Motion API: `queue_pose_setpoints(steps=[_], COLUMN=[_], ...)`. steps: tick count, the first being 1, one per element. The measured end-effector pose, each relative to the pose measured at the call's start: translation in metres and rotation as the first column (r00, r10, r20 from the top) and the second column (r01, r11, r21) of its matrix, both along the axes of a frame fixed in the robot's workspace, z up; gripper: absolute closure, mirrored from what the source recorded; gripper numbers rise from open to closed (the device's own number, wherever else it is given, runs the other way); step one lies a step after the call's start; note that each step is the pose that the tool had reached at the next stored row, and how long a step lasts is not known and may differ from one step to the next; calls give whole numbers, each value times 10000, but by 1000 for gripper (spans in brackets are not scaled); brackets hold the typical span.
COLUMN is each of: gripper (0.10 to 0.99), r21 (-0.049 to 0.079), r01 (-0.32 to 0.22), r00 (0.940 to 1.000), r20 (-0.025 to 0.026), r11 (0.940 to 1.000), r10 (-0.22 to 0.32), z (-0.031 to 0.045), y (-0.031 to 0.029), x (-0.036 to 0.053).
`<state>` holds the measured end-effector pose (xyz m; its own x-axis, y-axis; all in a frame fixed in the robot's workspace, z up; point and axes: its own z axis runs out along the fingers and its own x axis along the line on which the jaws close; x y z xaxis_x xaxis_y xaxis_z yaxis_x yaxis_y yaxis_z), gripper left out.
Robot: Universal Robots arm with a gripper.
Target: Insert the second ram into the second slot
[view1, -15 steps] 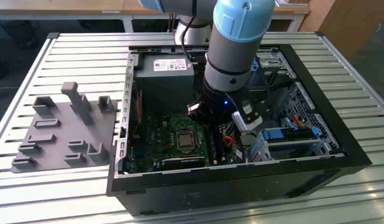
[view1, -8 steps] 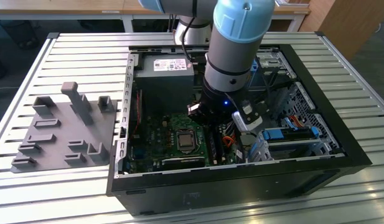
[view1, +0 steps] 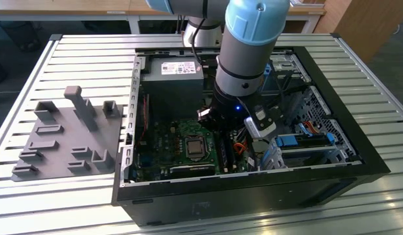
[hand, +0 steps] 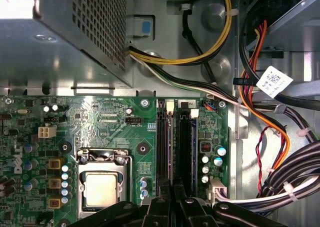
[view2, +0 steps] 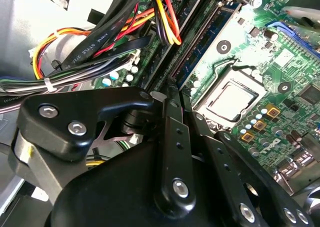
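— So, where's the ram (hand: 186, 147)?
— Standing in its slot beside the socket (hand: 104, 187), right under the gripper (hand: 172, 194).
— Gripping it?
— The fingers (view2: 175, 137) look pinched close over its end, but I can't tell.

Gripper (view2: 172, 94): matt black metal links, shiny screw heads. Motherboard (hand: 105, 122): glossy green board. Computer case (view1: 253, 196): matt black outside. Desk (view1: 83, 54): ribbed bare metal slats. Holder block (view1: 67, 134): matt grey plastic.
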<state>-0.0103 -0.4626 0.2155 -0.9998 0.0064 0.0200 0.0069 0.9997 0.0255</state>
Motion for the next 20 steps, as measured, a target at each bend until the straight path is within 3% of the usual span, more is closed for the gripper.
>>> queue_pose_setpoints(steps=[14,16,17,20], gripper=[949,937,875,875], r21=[-1,-1,-1,0], r01=[0,0,0,0], r00=[10000,10000,10000,10000], r20=[-1,0,0,0], r11=[10000,10000,10000,10000], r10=[0,0,0,0], z=[-47,-48,-48,-45], y=[0,0,0,0], x=[0,0,0,0])
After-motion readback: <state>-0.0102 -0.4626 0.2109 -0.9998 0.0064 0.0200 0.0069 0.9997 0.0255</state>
